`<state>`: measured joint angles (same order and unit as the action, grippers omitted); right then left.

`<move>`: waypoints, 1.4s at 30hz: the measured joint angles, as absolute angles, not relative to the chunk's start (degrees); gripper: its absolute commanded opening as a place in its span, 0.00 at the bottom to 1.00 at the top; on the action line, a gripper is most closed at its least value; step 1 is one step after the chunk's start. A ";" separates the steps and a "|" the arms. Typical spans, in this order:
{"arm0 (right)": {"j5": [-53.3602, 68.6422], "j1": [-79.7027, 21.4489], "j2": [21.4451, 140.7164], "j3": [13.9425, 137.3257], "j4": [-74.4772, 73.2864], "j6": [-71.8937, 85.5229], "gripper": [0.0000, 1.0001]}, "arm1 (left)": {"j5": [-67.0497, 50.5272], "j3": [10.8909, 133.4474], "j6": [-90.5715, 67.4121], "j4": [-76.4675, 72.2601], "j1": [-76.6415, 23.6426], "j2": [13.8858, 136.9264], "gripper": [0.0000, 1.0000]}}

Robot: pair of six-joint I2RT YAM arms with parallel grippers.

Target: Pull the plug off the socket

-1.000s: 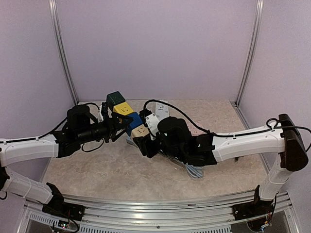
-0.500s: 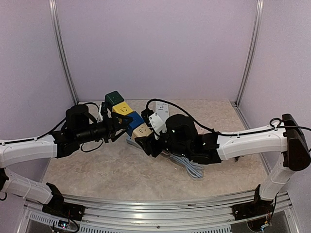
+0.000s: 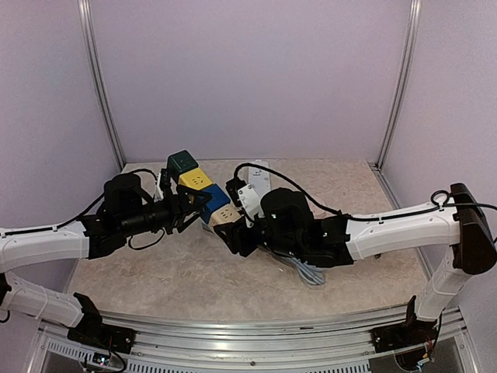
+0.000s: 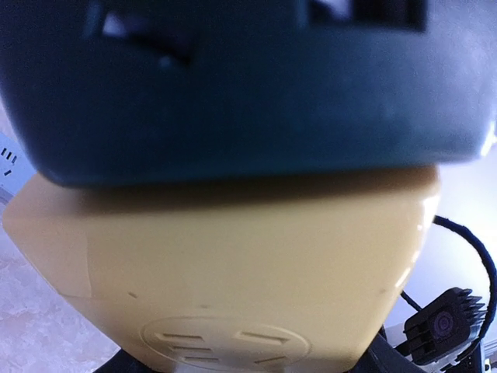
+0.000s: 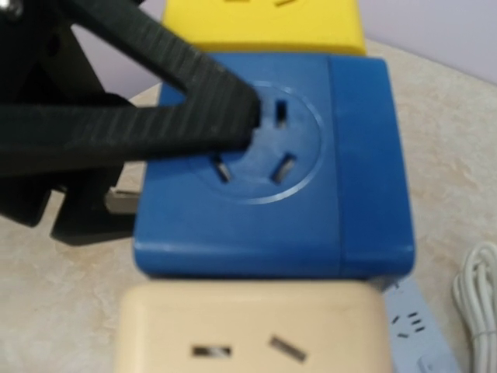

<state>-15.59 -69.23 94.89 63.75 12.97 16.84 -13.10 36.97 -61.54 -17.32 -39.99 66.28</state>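
Over the tan surface [image 3: 155, 272], the left hand [image 3: 194, 205] and the right hand [image 3: 230, 221] meet in the middle. Between them is a row of socket blocks [image 3: 203, 189]. The left hand is clamped on the blue block [image 5: 353, 179]. The right hand is clamped on the cream block [image 5: 248, 330] beside it.

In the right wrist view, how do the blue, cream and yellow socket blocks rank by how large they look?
1. blue socket block, largest, nearly whole.
2. cream socket block, cut by the bottom edge.
3. yellow socket block, smallest, cut by the top edge.
Cropping makes true sizes unsure.
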 measured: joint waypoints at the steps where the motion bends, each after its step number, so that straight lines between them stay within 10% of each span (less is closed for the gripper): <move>1: -15.79 -69.38 94.89 63.75 12.78 17.67 0.00 | -12.95 36.86 -61.65 -17.34 -40.12 66.24 0.34; 42: -19.97 -70.52 93.60 59.51 17.50 15.44 0.00 | -16.19 36.56 -61.14 -17.91 -39.86 66.30 0.38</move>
<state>-19.97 -70.52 93.60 59.51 17.50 15.44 -16.19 36.56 -61.14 -17.91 -39.86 66.30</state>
